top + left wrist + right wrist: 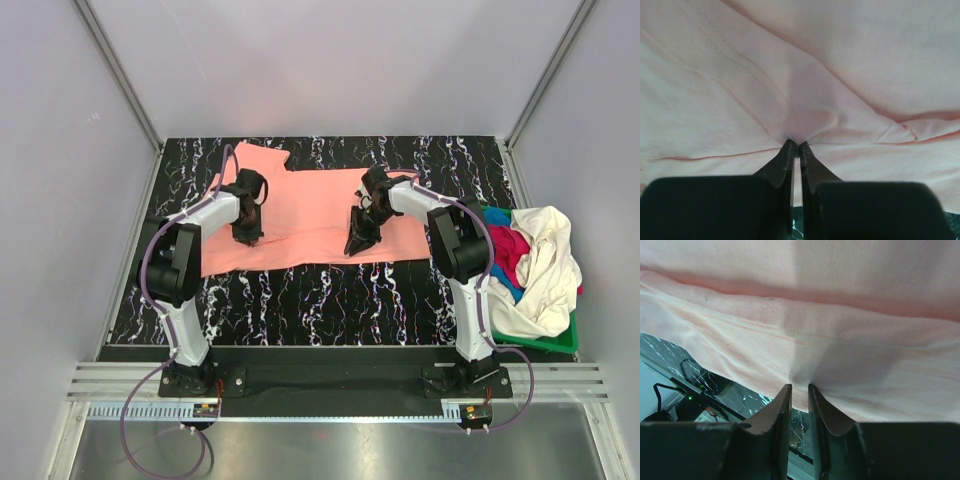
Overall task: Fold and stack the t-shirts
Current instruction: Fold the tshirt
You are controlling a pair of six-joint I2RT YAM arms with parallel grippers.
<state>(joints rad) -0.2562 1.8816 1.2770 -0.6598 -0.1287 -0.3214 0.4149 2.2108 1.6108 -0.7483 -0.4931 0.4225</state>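
The salmon-pink t-shirt [310, 215] lies spread on the black marbled table, partly folded. My left gripper [247, 235] sits on its left part, shut on a pinch of the pink cloth [805, 125] that puckers at the fingertips. My right gripper [360, 240] sits on the shirt's right part near the front edge, jaws close together with no cloth gathered between the tips. The cream-white [540, 270], magenta [508, 250] and blue [503, 283] t-shirts lie heaped at the right.
The green plastic basket [560, 345] stands at the table's right edge under the heap of shirts. The marbled table [330, 300] shows bare in front of the pink shirt. Grey walls close in the back and sides.
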